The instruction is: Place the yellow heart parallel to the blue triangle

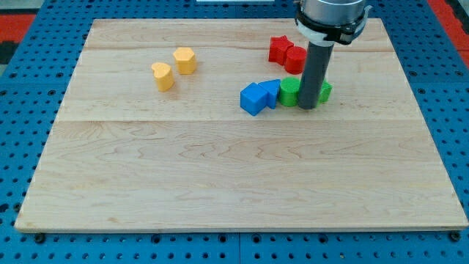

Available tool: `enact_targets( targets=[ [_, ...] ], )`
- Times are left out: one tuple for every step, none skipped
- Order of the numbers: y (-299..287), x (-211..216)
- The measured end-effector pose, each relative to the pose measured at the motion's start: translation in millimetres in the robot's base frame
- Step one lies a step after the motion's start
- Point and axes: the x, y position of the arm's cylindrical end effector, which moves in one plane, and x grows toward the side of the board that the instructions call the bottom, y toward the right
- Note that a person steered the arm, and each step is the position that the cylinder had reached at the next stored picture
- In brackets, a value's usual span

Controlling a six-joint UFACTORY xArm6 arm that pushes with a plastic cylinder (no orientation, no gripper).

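Note:
Two yellow blocks lie at the view's upper left: one (162, 75) that looks like the heart, and a more angular one (185, 59) just up and right of it. Two blue blocks touch each other right of centre: a chunky one (253, 100) and a smaller one (270, 91) that may be the triangle; I cannot tell their shapes for sure. My tip (308, 108) is down on the board to the right of the blue pair, between two green blocks, far from the yellow blocks.
A green block (290, 92) touches the smaller blue block's right side; another green block (325, 91) peeks out right of the rod. A red star (278, 48) and a red block (295, 59) sit above them, near the board's top edge.

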Motion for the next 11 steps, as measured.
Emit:
enact_targets(
  targets=[
    [-43.5, 11.5],
    [-59.8, 9.5],
    [-36.8, 9.5],
    [-30.9, 1.5],
    [-61.6, -14.0],
    [-41.7, -32.6],
    [-22.6, -15.5],
    [-12.8, -9.2],
    [-42.7, -28.1],
    [24.0, -25.9],
    [45.0, -23.0]
  ],
)
